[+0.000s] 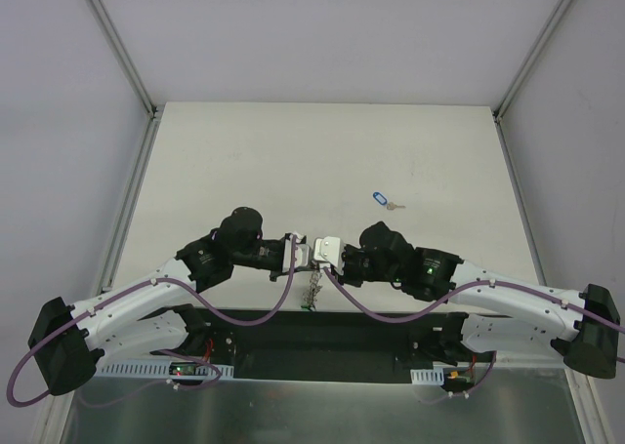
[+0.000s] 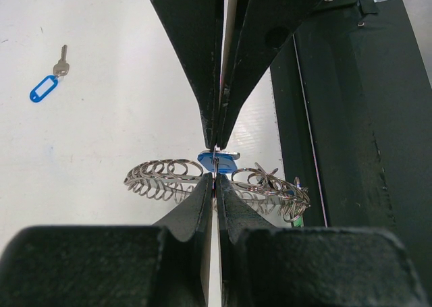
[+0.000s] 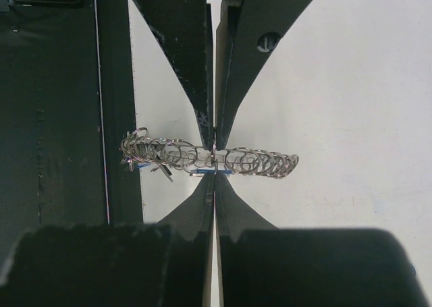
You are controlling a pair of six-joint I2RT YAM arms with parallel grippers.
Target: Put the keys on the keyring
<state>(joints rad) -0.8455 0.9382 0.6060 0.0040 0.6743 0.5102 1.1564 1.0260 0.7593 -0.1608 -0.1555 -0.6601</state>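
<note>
At the 6 o'clock edge of the table (image 1: pixel 293 151) my left gripper (image 2: pixel 214 180) pinches the keyring (image 2: pixel 158 177), fully closed, and my right gripper (image 3: pixel 214 175), closed too, seems to grip a blue-headed key (image 2: pixel 217 160); threading now needs a careful slide onto the coil.

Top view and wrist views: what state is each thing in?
left gripper: shut on the keyring.
right gripper: shut on the blue-headed key, facing the left.
keyring: held by the left gripper.
blue-headed key: between the gripper tips.
blue-tagged key: loose on the table, off the keyring.
</note>
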